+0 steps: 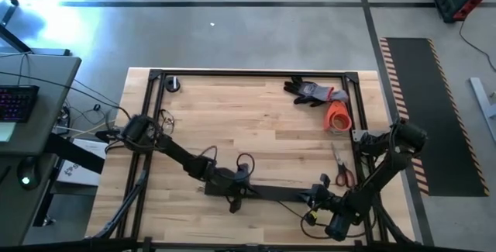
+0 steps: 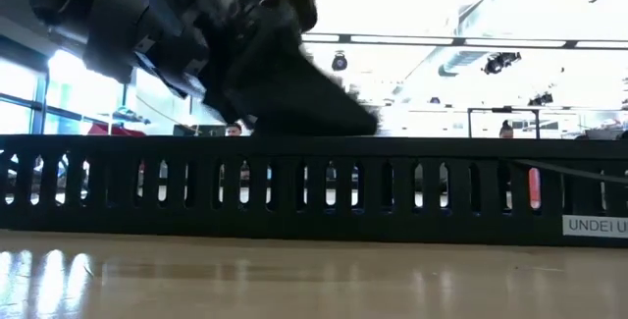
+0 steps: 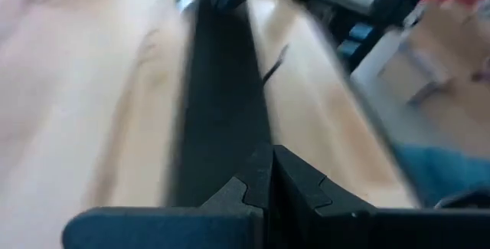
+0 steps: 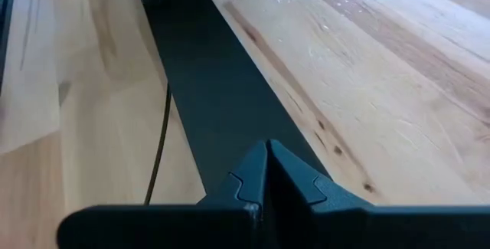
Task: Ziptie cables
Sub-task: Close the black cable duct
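Observation:
A long black slotted channel (image 1: 279, 194) lies on the wooden table near its front edge; the low view shows its slotted wall (image 2: 324, 186) side-on. My left gripper (image 1: 246, 188) is shut over the channel's left part, its tips (image 3: 268, 174) above the flat black top. My right gripper (image 1: 322, 196) is shut over the channel's right end (image 4: 230, 103). A thin dark strip, seemingly the ziptie (image 4: 159, 145), lies on the wood beside the channel. Black cables loop near both grippers. My left gripper's shut fingertips (image 2: 358, 121) stand right at the channel's top edge, slanting down from the table's left; whether they touch it I cannot tell. My right gripper's shut fingertips (image 4: 266, 168) slant down over the channel's flat black top; whether they touch it I cannot tell.
Grey-and-black gloves (image 1: 314, 91) and an orange roll (image 1: 339, 116) lie at the far right. Red-handled scissors (image 1: 342, 170) lie just beyond the right gripper. A small round object (image 1: 172, 84) sits at the far left corner. A black frame (image 1: 248, 72) rims the table.

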`<state>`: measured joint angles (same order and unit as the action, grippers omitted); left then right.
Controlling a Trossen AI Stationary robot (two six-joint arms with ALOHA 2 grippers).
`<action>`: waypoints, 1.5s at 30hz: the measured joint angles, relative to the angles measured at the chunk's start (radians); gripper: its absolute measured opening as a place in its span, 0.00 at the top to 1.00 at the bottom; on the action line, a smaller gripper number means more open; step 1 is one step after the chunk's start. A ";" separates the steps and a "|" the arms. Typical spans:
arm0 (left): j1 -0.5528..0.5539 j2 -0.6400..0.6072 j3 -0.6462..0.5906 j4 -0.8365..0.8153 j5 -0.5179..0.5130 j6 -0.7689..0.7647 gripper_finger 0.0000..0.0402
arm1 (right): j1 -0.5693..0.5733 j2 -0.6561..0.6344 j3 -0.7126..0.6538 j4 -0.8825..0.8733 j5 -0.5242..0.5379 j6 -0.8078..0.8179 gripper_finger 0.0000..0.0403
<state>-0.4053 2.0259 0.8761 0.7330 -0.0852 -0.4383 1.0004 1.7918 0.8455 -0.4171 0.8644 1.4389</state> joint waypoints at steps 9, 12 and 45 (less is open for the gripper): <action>-0.019 -0.410 -0.001 -0.694 -0.149 0.064 1.00 | -0.019 -0.034 -0.005 -0.040 0.021 -0.008 1.00; -0.081 -0.523 -0.004 -0.927 -0.224 -0.032 1.00 | -0.025 -0.034 -0.005 -0.041 0.022 -0.009 1.00; -0.224 -0.797 -0.147 -1.228 -0.400 -0.398 1.00 | -0.065 -0.143 0.129 -0.447 0.017 0.139 1.00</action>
<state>-0.6294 1.2291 0.7288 -0.4952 -0.4849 -0.8364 0.9349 1.6493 0.9746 -0.8637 0.8819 1.5776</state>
